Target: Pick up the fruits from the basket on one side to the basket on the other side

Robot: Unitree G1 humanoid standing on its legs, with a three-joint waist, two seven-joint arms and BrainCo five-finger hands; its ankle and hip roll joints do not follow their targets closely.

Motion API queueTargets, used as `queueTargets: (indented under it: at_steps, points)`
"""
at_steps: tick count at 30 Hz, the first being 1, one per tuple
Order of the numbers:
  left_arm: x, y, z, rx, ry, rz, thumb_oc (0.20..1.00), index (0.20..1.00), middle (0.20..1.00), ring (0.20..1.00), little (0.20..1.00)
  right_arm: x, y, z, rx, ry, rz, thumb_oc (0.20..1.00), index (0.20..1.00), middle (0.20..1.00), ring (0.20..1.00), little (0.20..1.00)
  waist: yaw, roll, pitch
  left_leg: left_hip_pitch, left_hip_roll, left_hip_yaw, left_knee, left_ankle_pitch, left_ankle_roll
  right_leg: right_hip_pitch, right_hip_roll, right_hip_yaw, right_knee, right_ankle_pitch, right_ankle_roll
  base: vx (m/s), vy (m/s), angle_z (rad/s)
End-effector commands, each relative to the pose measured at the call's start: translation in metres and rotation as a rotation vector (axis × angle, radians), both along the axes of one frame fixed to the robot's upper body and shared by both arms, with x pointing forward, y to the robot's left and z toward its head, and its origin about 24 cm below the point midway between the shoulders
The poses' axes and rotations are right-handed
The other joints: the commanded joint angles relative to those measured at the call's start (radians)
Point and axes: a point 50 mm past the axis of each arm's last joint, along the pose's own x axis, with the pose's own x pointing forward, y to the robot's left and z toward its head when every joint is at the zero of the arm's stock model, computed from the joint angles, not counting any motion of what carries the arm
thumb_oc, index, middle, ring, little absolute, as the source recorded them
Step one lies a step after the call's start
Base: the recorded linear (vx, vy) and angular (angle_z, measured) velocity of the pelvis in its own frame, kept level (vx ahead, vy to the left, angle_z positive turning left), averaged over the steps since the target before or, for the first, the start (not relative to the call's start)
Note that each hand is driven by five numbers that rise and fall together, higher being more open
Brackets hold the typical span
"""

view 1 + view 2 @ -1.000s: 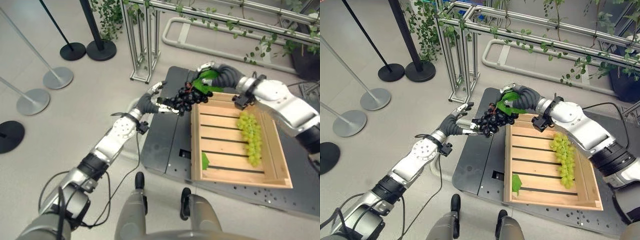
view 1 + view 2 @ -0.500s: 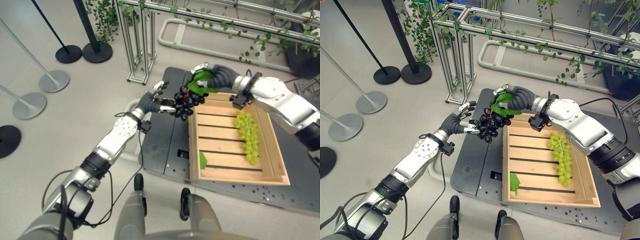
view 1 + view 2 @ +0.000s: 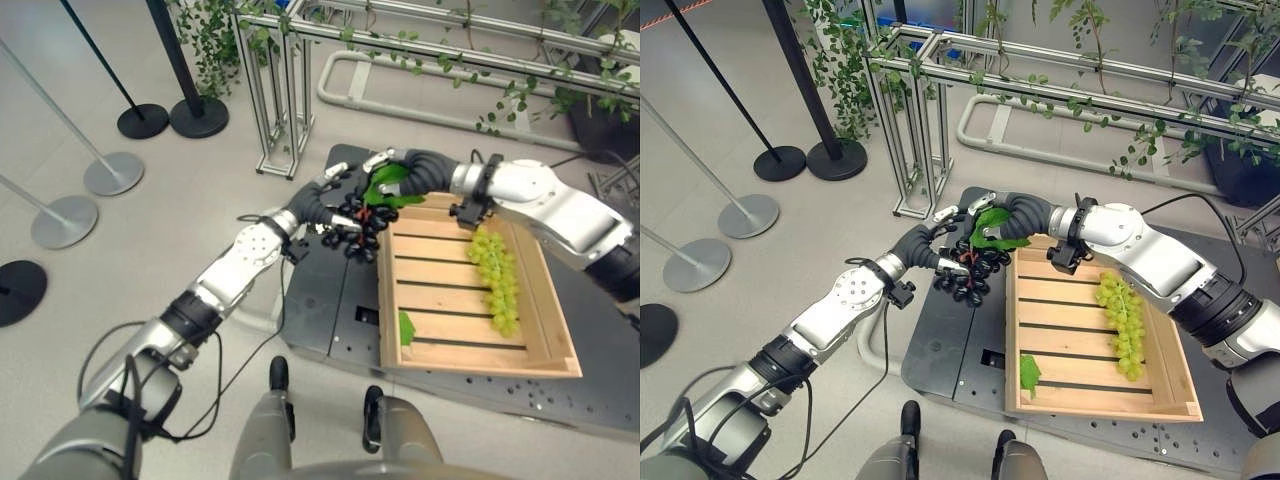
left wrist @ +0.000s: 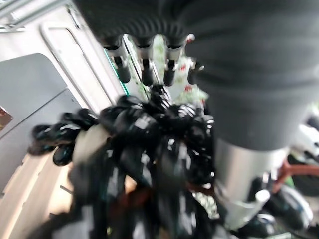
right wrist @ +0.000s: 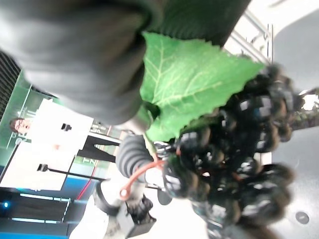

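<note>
A bunch of dark grapes (image 3: 358, 228) with a green leaf (image 3: 384, 186) hangs over the dark platform, just off the far left corner of the wooden crate (image 3: 480, 362). My right hand (image 3: 422, 170) is shut on the bunch's leafy top (image 5: 189, 84). From the left, my left hand (image 3: 318, 204) is spread open at the same bunch. A bunch of green grapes (image 3: 496, 272) lies along the right side of the crate.
The crate sits on a dark platform (image 3: 320, 290), with a loose green leaf (image 3: 408, 325) at its near left. Behind stands a metal frame with vines (image 3: 285, 90). Stanchion bases (image 3: 112, 172) dot the floor at the left.
My left hand has moved in from beside the dark grapes and is still open at them. The bunch has shifted a little left with the right hand still on its top.
</note>
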Motion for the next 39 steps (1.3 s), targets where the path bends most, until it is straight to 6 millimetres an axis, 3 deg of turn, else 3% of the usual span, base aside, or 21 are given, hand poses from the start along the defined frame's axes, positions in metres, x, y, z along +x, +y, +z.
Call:
queueTargets:
  at_steps: [1, 12, 17, 24, 39]
  points:
    - [0.005, -0.013, 0.028, -0.031, -0.095, -0.069, 1.000, 1.000, 1.000, 1.000, 1.000, -0.020, 0.034, 0.033, 0.097, -0.048, 0.219, 0.200, 0.200, 0.200, 0.200, 0.200, -0.015, -0.027, -0.076, -0.011, 0.016, -0.049, 0.130, -0.200, -0.044, 0.022, -0.031, 0.045, -0.167, 0.081, 0.070, 0.00, 0.000, 0.00]
    - [0.006, -0.025, 0.025, -0.009, -0.007, -0.149, 1.000, 1.000, 1.000, 1.000, 1.000, -0.028, 0.051, 0.038, 0.144, -0.055, 0.291, 0.200, 0.200, 0.200, 0.200, 0.200, -0.024, -0.020, -0.076, -0.012, 0.017, -0.049, 0.136, -0.202, -0.045, 0.018, -0.028, 0.052, -0.160, 0.079, 0.068, 0.00, 0.000, 0.00]
    - [0.010, -0.014, 0.023, 0.072, 0.001, -0.135, 1.000, 1.000, 1.000, 1.000, 1.000, -0.033, 0.055, 0.039, 0.121, -0.027, 0.336, 0.200, 0.200, 0.200, 0.200, 0.200, -0.025, -0.019, -0.080, -0.010, 0.019, -0.047, 0.136, -0.201, -0.047, 0.020, -0.028, 0.052, -0.161, 0.079, 0.069, 0.00, 0.000, 0.00]
    - [0.014, 0.018, 0.031, 0.208, -0.092, -0.037, 1.000, 1.000, 1.000, 1.000, 1.000, -0.042, 0.050, 0.048, 0.053, -0.044, 0.356, 0.200, 0.200, 0.200, 0.200, 0.200, -0.020, -0.020, -0.083, -0.010, 0.021, -0.048, 0.142, -0.204, -0.050, 0.021, -0.029, 0.048, -0.158, 0.079, 0.069, 0.00, 0.000, 0.00]
    - [0.015, 0.029, 0.061, 0.475, -0.326, 0.013, 1.000, 1.000, 1.000, 1.000, 1.000, -0.051, 0.057, 0.054, 0.032, -0.039, 0.415, 0.200, 0.200, 0.200, 0.200, 0.200, -0.014, -0.021, -0.085, -0.011, 0.023, -0.047, 0.154, -0.215, -0.050, 0.026, -0.027, 0.043, -0.155, 0.071, 0.073, 0.00, 0.000, 0.00]
